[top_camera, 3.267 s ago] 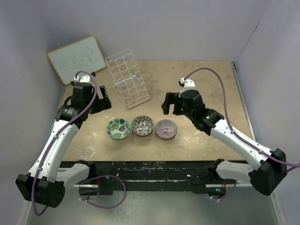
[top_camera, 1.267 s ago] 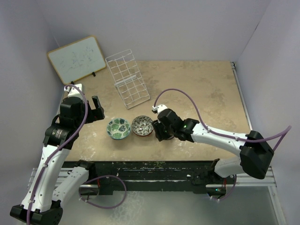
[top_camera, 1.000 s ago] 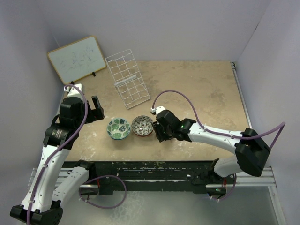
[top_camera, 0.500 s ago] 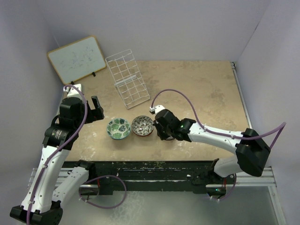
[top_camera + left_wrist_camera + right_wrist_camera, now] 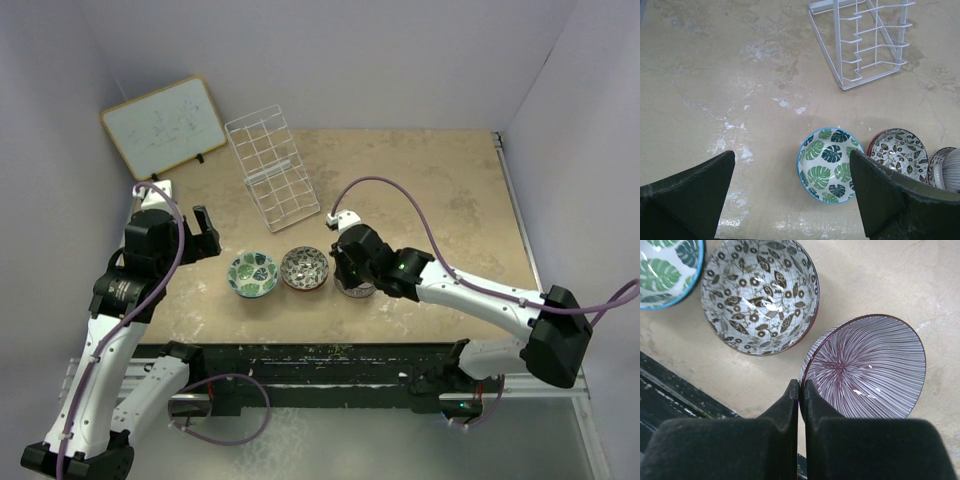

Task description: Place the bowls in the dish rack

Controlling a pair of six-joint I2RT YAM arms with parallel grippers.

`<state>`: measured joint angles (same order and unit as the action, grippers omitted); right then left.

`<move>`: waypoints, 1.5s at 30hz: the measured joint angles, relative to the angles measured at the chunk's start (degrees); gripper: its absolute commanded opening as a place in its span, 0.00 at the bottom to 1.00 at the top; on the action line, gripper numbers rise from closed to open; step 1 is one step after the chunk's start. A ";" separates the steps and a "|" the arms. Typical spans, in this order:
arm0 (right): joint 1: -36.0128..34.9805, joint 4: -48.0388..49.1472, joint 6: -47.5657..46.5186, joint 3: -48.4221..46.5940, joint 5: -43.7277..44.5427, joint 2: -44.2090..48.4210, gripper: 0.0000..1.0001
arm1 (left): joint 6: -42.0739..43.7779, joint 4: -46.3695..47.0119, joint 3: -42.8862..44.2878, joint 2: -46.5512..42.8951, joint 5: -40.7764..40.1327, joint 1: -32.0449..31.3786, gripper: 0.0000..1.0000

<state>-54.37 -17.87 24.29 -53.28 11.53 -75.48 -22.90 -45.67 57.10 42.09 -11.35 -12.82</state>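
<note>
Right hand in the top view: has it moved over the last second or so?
Yes. The right hand has risen a little, beside the grey-brown bowl, which stayed put, and it now pinches the rim of the striped bowl.

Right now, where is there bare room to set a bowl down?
The widest bare patch of table lies right of the dish rack, to the far corner. A narrower strip runs between rack and bowls. Crowded: the near row of green leaf bowl, grey-brown bowl and striped bowl, held by the right gripper.
</note>
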 measured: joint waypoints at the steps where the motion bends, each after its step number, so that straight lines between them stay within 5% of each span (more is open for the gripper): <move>1: 0.00 0.00 0.33 -0.28 0.09 0.31 0.00 | 0.02 -0.09 0.00 -0.02 0.00 0.00 0.99; 10: 0.00 2.05 2.10 -4.33 -1.16 5.38 0.00 | 0.04 -1.77 0.24 -0.85 0.00 0.00 0.99; 20: 0.48 23.45 5.97 -7.23 -1.55 6.36 0.00 | 0.04 -2.67 3.26 -1.22 0.26 0.00 0.99; 32: 13.20 56.08 25.83 -2.19 -6.19 -10.86 0.00 | 0.04 -3.74 4.94 -3.54 0.44 0.00 0.99; 45: 12.48 70.58 38.97 -7.39 -12.09 -28.41 0.00 | 0.09 -6.54 5.66 -4.50 0.24 0.00 0.99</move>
<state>-41.89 52.71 63.26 -60.66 -0.56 -103.90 -22.81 -52.21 62.76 37.58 -11.11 -12.82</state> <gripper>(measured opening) 0.024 0.990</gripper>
